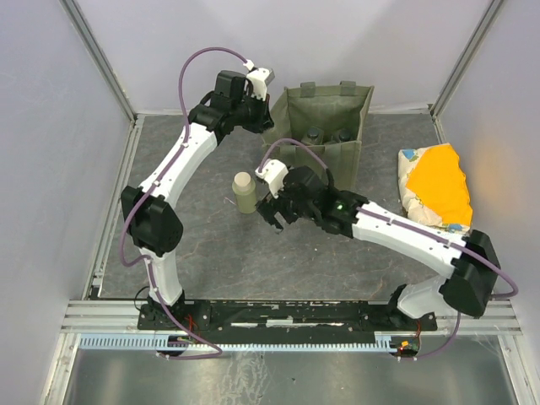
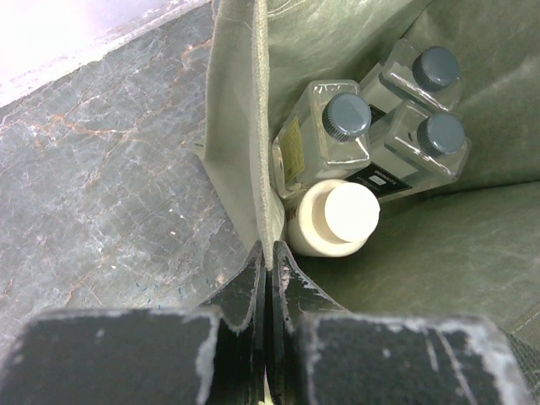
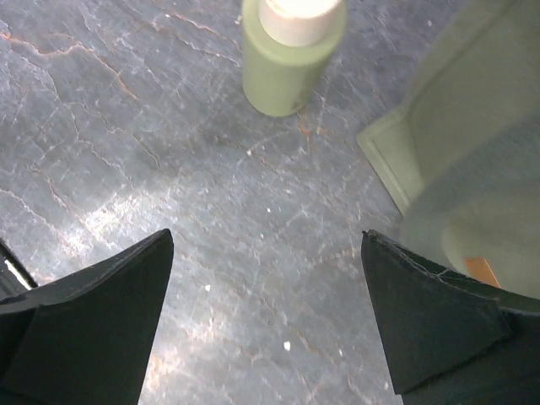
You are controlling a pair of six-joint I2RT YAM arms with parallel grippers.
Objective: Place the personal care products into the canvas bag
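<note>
The olive-green canvas bag (image 1: 337,156) stands at the back of the table. My left gripper (image 1: 267,112) (image 2: 270,250) is shut on the bag's left rim (image 2: 245,126). Inside the bag stand three clear square bottles (image 2: 333,135) with dark caps and a cream bottle (image 2: 336,218) with a pale cap. An olive-green bottle (image 1: 244,192) (image 3: 291,51) stands upright on the table, left of the bag. My right gripper (image 1: 272,215) (image 3: 267,234) hangs open just right of that bottle, above bare table, with nothing between its fingers.
An orange and cream soft packet (image 1: 434,186) lies at the right of the table. The bag's lower front corner (image 3: 447,126) is close to my right gripper's right finger. Grey walls and a metal frame (image 1: 110,219) border the table.
</note>
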